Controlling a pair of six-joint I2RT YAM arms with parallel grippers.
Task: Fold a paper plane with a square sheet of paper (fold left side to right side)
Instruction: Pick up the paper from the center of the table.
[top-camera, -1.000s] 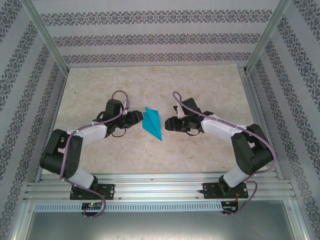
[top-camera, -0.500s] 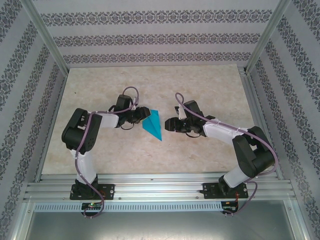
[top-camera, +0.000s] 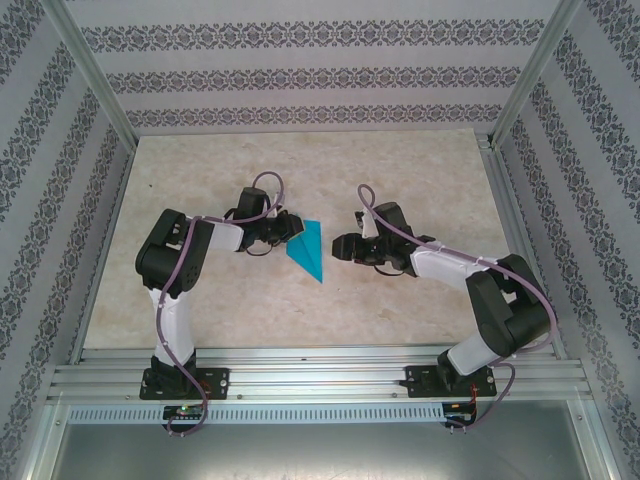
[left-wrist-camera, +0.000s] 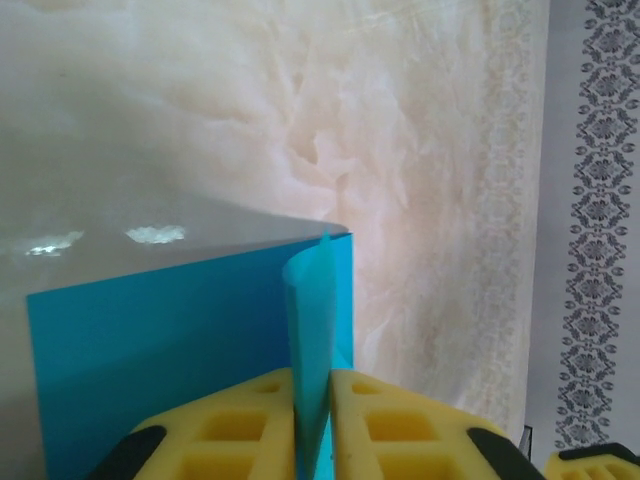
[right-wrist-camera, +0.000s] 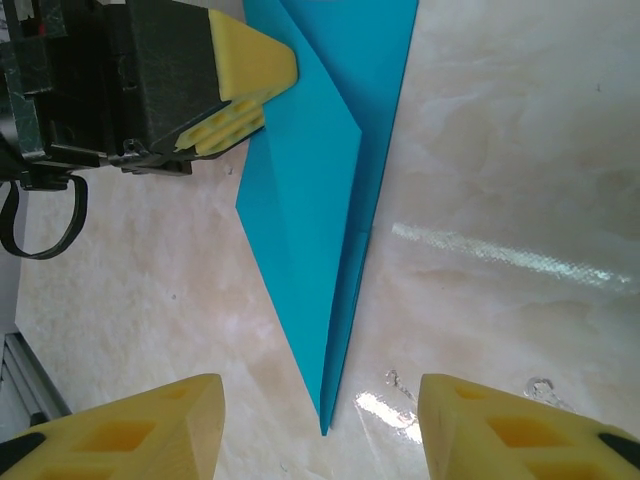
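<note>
The cyan-blue paper plane (top-camera: 308, 250) lies mid-table as a narrow dart with its sharp point toward the near edge. My left gripper (top-camera: 288, 228) is at its upper left edge. In the left wrist view that gripper (left-wrist-camera: 320, 400) is shut on a raised flap of the paper plane (left-wrist-camera: 150, 340), which curls up between the yellow pads (left-wrist-camera: 240, 420). My right gripper (top-camera: 341, 247) hovers just right of the dart. In the right wrist view it (right-wrist-camera: 322, 430) stands open, straddling the tip of the paper plane (right-wrist-camera: 320, 180) without touching it. The left gripper's pad (right-wrist-camera: 245, 85) rests on the dart's left wing.
The pale marbled tabletop (top-camera: 400, 170) is bordered by patterned walls (top-camera: 300, 75) and metal frame posts (top-camera: 95, 85). An aluminium rail (top-camera: 320, 380) carries both arm bases at the near edge.
The left arm has swung its elbow up and pushed its gripper rightward with the paper's left flap, so the blue shape looks narrower. The right gripper has opened slightly.
</note>
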